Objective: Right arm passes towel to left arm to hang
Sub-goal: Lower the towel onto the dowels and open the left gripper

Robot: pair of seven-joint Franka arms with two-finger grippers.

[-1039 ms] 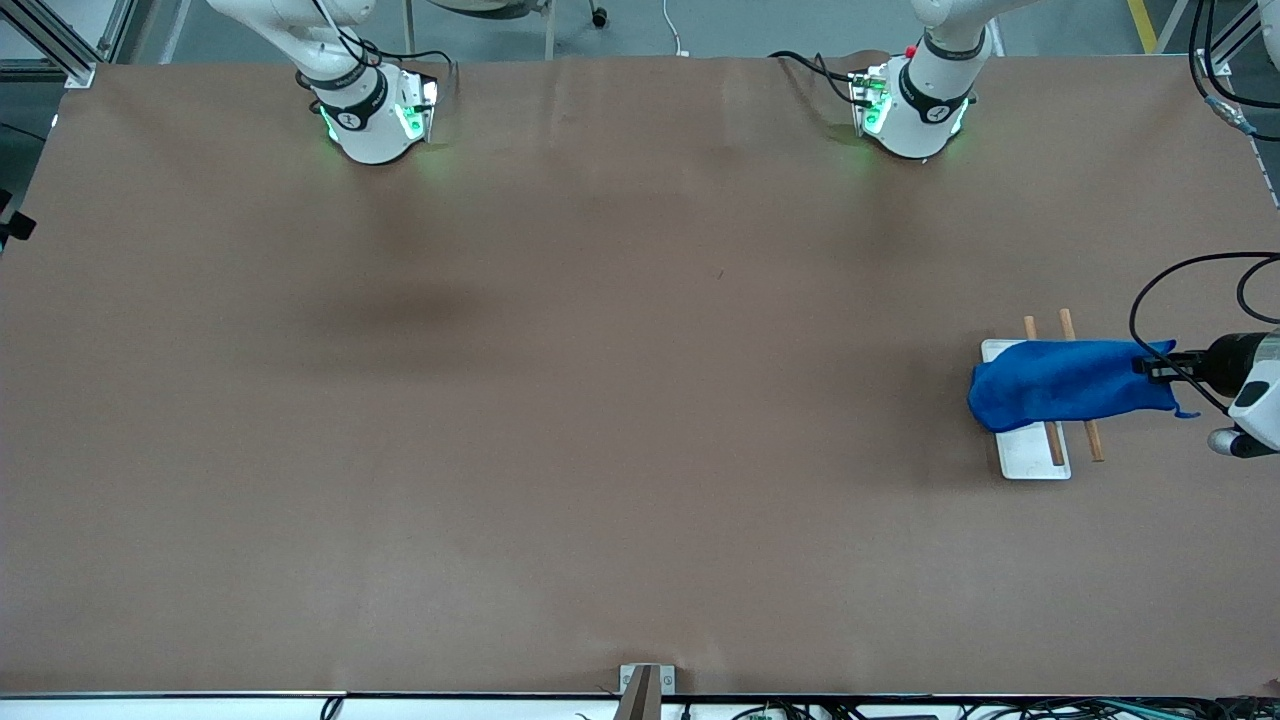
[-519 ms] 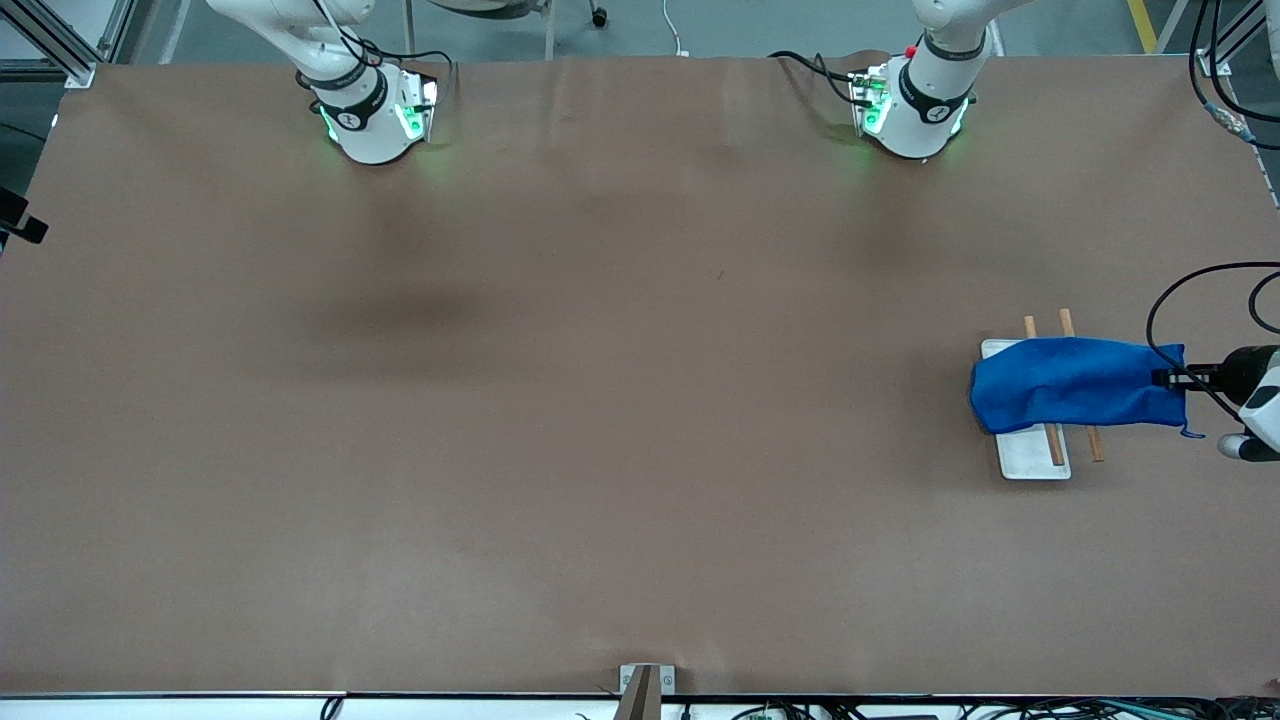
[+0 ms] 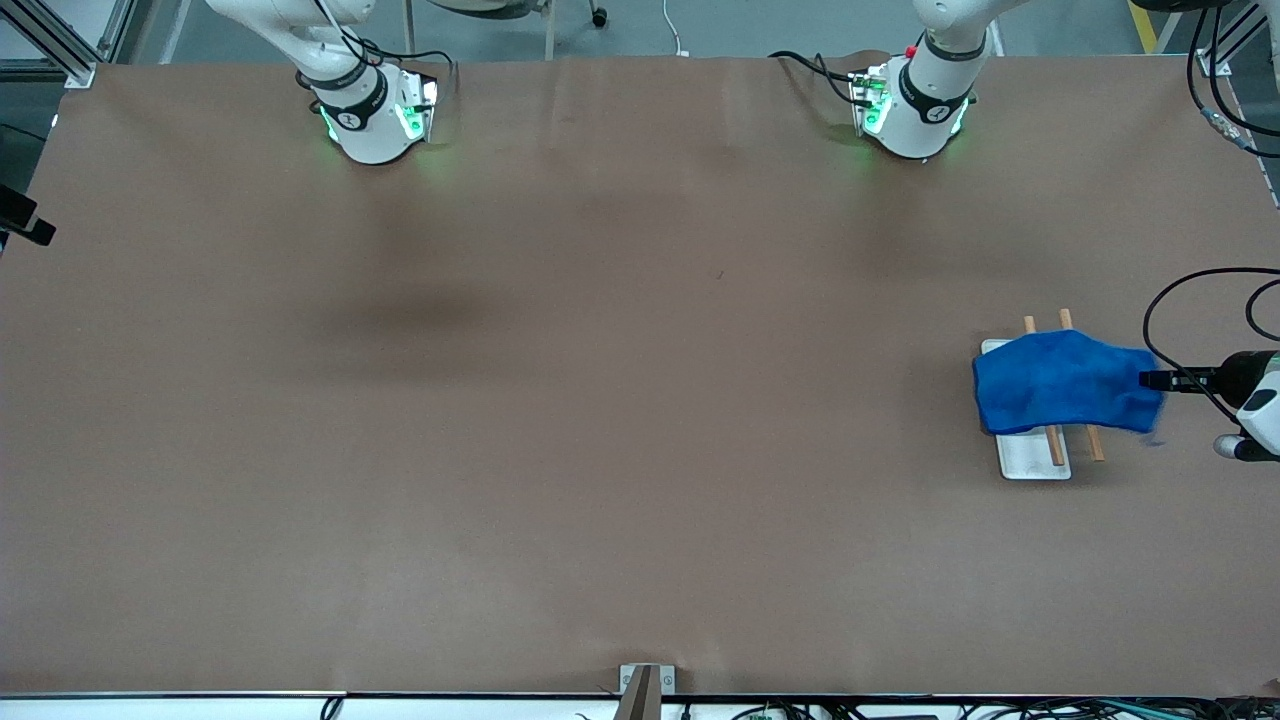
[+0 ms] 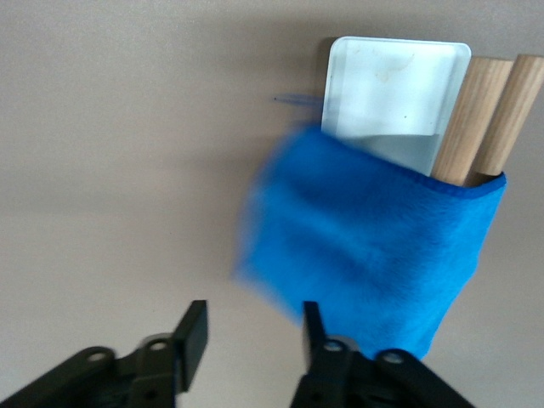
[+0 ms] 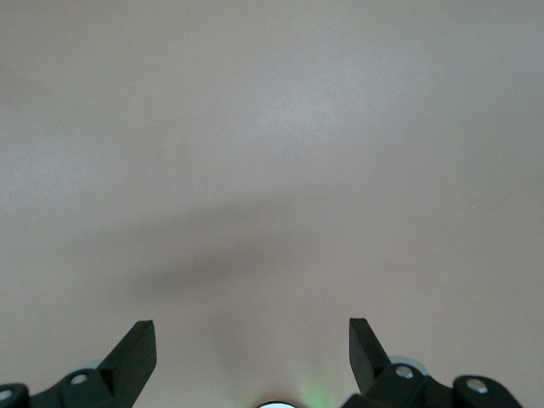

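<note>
Now the left gripper has let go: its fingers stand apart and hold nothing, and the towel has dropped over the wooden rods by the left arm's end, so hanging looks done. The right gripper waits wide open, empty

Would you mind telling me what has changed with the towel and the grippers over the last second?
The left gripper opened and let go of the blue towel, whose freed end slumped back toward the wooden rack rods it drapes over. The right gripper stayed open over bare table; the rack's white base did not move.
</note>
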